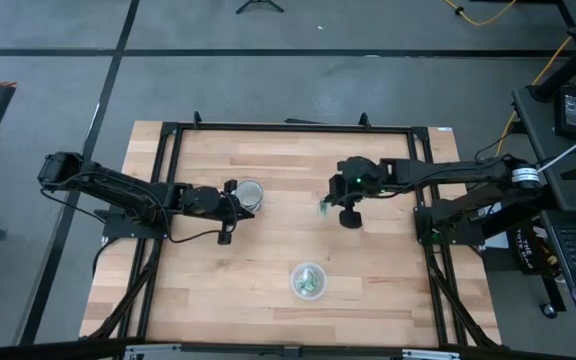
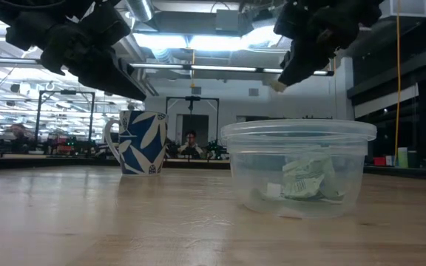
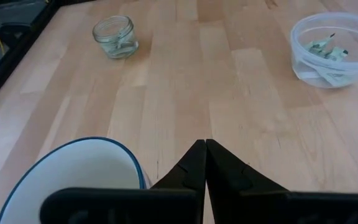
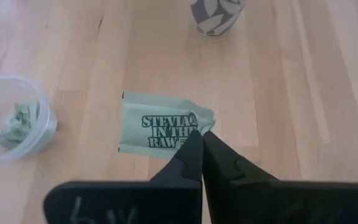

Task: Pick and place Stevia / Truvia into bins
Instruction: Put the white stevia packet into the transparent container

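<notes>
The right hand (image 4: 199, 138), pinched shut on a corner of a green Stevia In The Raw sachet (image 4: 157, 129), holds it above the counter (image 1: 388, 260) mid-carry, and next must reach over the round clear plastic container (image 1: 308, 280) and release, while the left hand (image 3: 204, 152) waits closed beside the mug (image 1: 249, 193).

We read only one text: "STEVIA IN THE RAW", printed in dark letters on the pale green sachet (image 4: 160, 129) pinched at one corner between the closed fingertips of the right gripper (image 4: 201, 138). The last letters run under the crumpled corner at the fingertips. We find nothing else we can read.
</notes>
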### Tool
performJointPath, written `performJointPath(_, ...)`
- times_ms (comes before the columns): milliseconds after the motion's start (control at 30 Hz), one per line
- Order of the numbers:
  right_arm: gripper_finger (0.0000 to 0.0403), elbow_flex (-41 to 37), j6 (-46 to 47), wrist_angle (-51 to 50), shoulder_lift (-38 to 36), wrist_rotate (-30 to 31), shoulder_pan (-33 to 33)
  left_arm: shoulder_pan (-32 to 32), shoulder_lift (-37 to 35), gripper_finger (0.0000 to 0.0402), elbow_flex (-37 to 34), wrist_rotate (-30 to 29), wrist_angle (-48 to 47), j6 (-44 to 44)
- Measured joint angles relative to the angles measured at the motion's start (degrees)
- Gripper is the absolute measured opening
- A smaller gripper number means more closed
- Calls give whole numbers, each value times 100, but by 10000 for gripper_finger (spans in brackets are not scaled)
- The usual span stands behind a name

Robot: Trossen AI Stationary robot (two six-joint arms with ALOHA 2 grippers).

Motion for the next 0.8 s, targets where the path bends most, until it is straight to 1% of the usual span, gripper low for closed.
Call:
performJointPath(67, 0, 0, 124, 10, 63, 68, 58, 0, 0, 4, 0, 1, 0, 2)
performJointPath(200, 0, 23, 307, -8, 212, 392, 365, 0, 0, 1, 0, 2, 5, 2)
performJointPath(400, 0, 307, 687, -189, 408, 486, 1004, 0, 0, 5, 0, 4, 7, 2)
performJointPath(600, 0, 700, 1115, -600, 663, 1029, 1663, 1, 0, 1, 0, 5, 31, 0)
performJointPath(800, 0, 989, 1644, -819, 883, 1097, 2103, 0, 0, 7, 0, 9, 101, 0)
